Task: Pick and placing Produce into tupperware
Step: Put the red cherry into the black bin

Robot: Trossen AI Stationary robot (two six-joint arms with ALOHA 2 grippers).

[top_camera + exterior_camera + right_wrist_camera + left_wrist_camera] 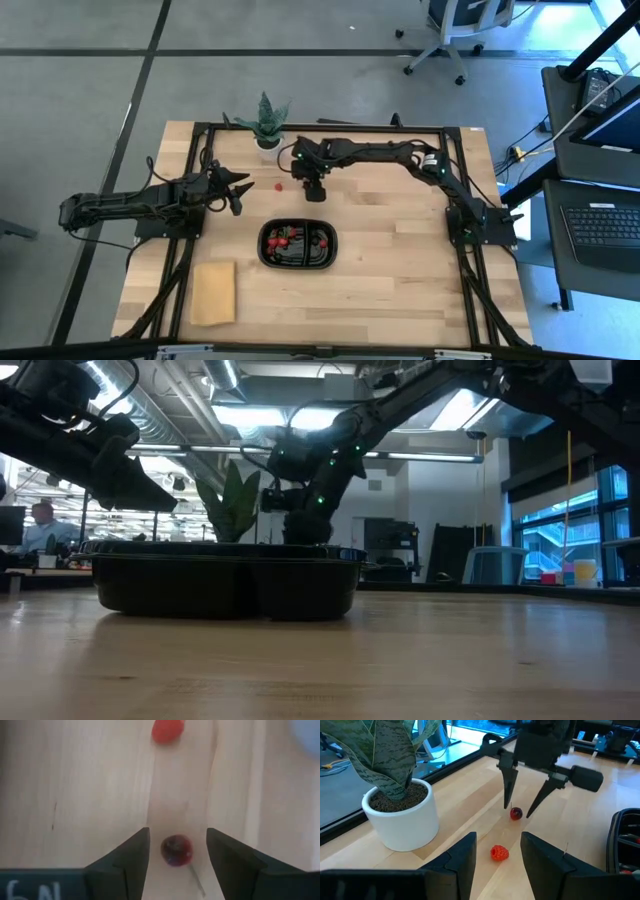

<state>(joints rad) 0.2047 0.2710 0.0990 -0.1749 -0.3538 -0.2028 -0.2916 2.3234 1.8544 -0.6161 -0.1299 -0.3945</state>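
Note:
The black two-compartment tray (298, 245) sits mid-table with several red pieces (284, 239) in its left compartment. Two loose pieces lie on the wood beyond it. A dark red berry (176, 850) lies between the open fingers of my right gripper (177, 834), which points down over it (519, 812) without touching it. A bright red raspberry (499, 853) lies just ahead of my open left gripper (498, 840), which hovers left of it (235, 190).
A potted plant in a white pot (266, 128) stands at the far edge, close to both grippers. A flat tan block (213, 292) lies near the front left. A black frame (330, 126) runs around the table. A person (42, 520) sits in the room beyond.

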